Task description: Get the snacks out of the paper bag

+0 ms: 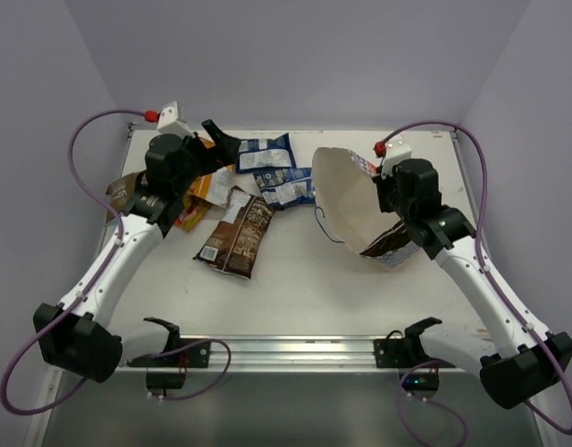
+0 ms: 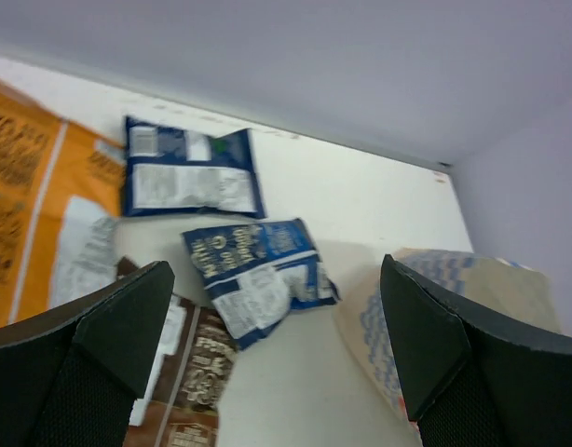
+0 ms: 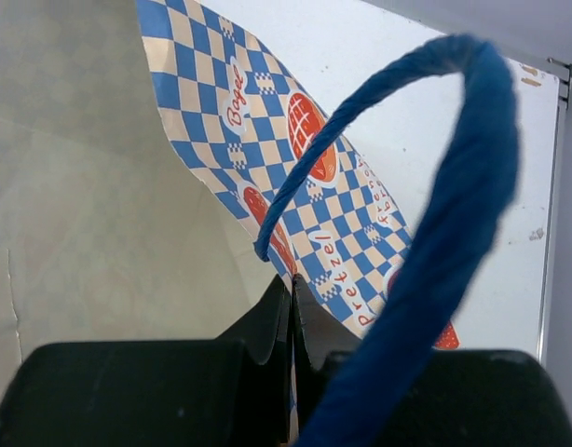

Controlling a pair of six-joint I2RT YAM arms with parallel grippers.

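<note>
The right fingers (image 3: 253, 340) are clenched on the wall edge of the paper bag (image 3: 295, 177), which is tipped, mouth toward the left, on the right of the surface (image 1: 305, 298). The left fingers (image 2: 90, 345) gape, released, over snacks (image 2: 258, 275) lying far-left. Emptying looks nearly done, and the next move calls for checking inside. A brown shape (image 1: 388, 244) at the bag's low end may be a packet. Its depths are hidden.

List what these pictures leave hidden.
The paper bag, top view: the right arm covers its bottom; its contents cannot be counted.
The orange packet, left wrist view: cut by the left edge.
The far-left packets, top view: partly under the left arm.
The blue handle, right wrist view: blurred, hiding what lies behind.
</note>
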